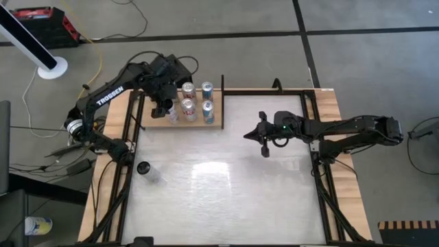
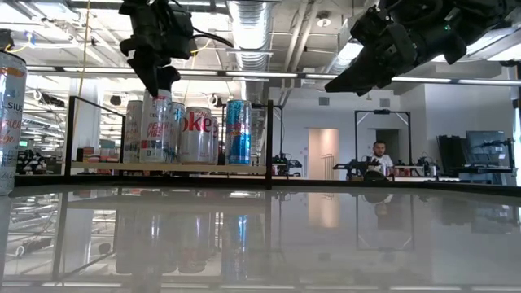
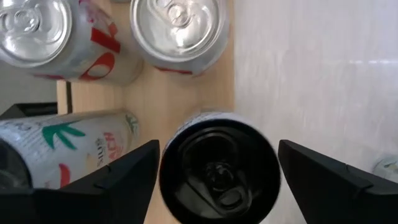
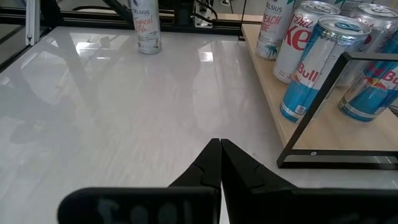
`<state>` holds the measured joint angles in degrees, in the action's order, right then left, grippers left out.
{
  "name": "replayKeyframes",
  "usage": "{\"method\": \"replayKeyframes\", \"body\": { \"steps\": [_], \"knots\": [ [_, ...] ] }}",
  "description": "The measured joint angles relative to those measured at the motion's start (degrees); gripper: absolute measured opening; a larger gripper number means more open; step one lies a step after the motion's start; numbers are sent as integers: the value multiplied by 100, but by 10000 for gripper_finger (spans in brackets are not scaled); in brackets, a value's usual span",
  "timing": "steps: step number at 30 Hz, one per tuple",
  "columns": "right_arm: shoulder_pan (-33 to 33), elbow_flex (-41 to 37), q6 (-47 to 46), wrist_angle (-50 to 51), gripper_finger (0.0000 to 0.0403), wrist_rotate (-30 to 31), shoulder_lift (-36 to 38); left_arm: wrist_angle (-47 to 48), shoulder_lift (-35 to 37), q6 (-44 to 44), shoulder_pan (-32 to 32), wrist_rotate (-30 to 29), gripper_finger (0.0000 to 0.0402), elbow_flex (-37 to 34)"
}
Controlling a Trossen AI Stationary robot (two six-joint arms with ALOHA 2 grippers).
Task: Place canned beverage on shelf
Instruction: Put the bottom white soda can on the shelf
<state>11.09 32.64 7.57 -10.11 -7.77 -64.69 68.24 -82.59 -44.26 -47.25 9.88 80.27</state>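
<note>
The light-wood shelf [image 1: 180,121] with thin black uprights stands at the table's far left and holds several upright cans [image 1: 197,98]. A white can with a black top [image 3: 217,177] stands near the shelf's near edge. My left gripper [image 3: 219,148] hangs open just above this can [image 2: 155,122], one finger on either side of its top, and I see no touch. It also shows in the low view [image 2: 159,81]. My right gripper [image 1: 265,145] is shut and empty, raised above the table's middle right.
A second white can with a black top [image 1: 145,169] stands on the white tabletop near the left edge, also in the right wrist view [image 4: 144,28]. The shelf's black uprights [image 4: 323,99] frame its right end. A person [image 2: 377,155] sits far behind the table.
</note>
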Motion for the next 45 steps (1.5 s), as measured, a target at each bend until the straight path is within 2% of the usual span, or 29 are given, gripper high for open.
{"method": "replayKeyframes", "body": {
  "steps": [5, 15, 18, 25, 28, 31, 36, 45],
  "knots": [
    [0, 0, 0, 0, 27, 2, 0, 24, 2, 39, 85, -304, 310, 16],
    [-2, 0, -2, 2, 27, 2, -2, 38, 9, 395, 328, -313, 311, 486],
    [-7, 0, -2, 2, 27, 2, -2, 8, 9, 1120, 379, -386, 311, 610],
    [-7, 0, -2, 4, 27, 2, -2, 30, 9, 3787, 414, -836, 311, 704],
    [-7, 0, -2, 4, 27, 2, -2, 91, 9, 4523, 414, -1074, 311, 648],
    [-7, 0, -2, 4, 27, 2, -2, 173, 2, 4709, 411, -1111, 311, 647],
    [-7, 0, -21, 3, 27, -4, -4, 189, 0, 4869, 414, -819, 311, 647],
    [-7, 0, -46, 15, 27, -13, -4, 356, 0, 4950, 414, -924, 311, 647]
  ]
}}
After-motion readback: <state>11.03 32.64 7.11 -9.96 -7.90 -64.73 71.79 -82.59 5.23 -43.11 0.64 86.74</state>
